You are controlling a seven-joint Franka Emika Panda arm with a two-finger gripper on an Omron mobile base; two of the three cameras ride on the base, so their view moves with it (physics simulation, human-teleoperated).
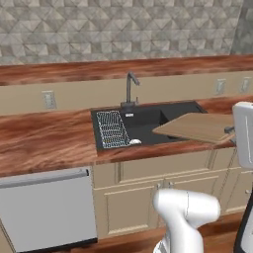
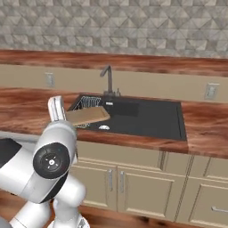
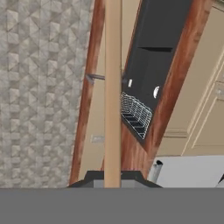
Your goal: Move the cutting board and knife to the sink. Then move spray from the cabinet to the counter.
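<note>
The cutting board point(image 1: 197, 127), a thin tan wood slab, hangs level above the right part of the dark sink point(image 1: 148, 123), held at its right end by my gripper point(image 1: 230, 131), which is shut on it. In the right base view the cutting board point(image 2: 87, 116) juts out from behind my arm over the sink's point(image 2: 147, 120) left end. The hand view shows the cutting board point(image 3: 113, 87) edge-on as a tan strip between my gripper's point(image 3: 113, 178) dark tips, with the sink point(image 3: 153, 65) beyond it. The knife and spray are out of view.
A wire rack point(image 1: 111, 129) lies in the sink's left half, and a dark faucet point(image 1: 129, 89) stands behind the basin. The red-brown counter point(image 1: 44, 138) runs to both sides. A grey dishwasher front point(image 1: 47, 207) sits below on the left, beside beige cupboard doors point(image 1: 133, 202).
</note>
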